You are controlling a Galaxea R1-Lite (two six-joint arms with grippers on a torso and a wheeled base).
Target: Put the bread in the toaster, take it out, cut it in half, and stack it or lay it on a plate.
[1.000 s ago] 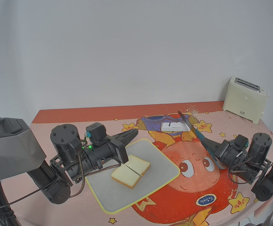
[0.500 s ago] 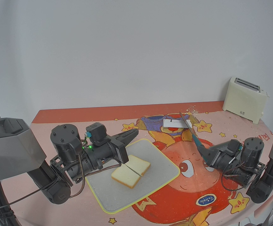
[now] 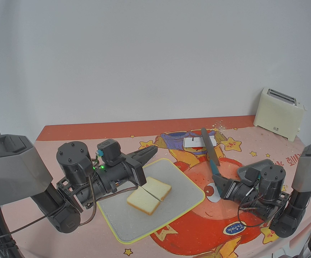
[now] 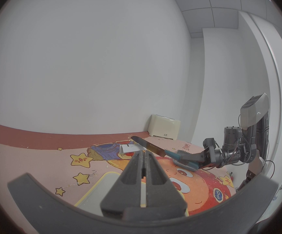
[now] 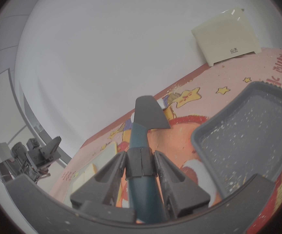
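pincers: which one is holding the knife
The right pincer: it grips the knife by its teal handle. The left pincer is shut, holding nothing.

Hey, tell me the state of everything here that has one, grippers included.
bread: cut in two, halves touching, flat on the cutting board
knife: held by its handle, blade in the air
right gripper: shut on the knife
left gripper: shut, empty
toaster: upright, no bread sticking out
tray: crumbs only

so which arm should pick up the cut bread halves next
Left. The left hand is empty and sits next to the cut bread on the cutting board. The right hand is shut on the knife, off the board.
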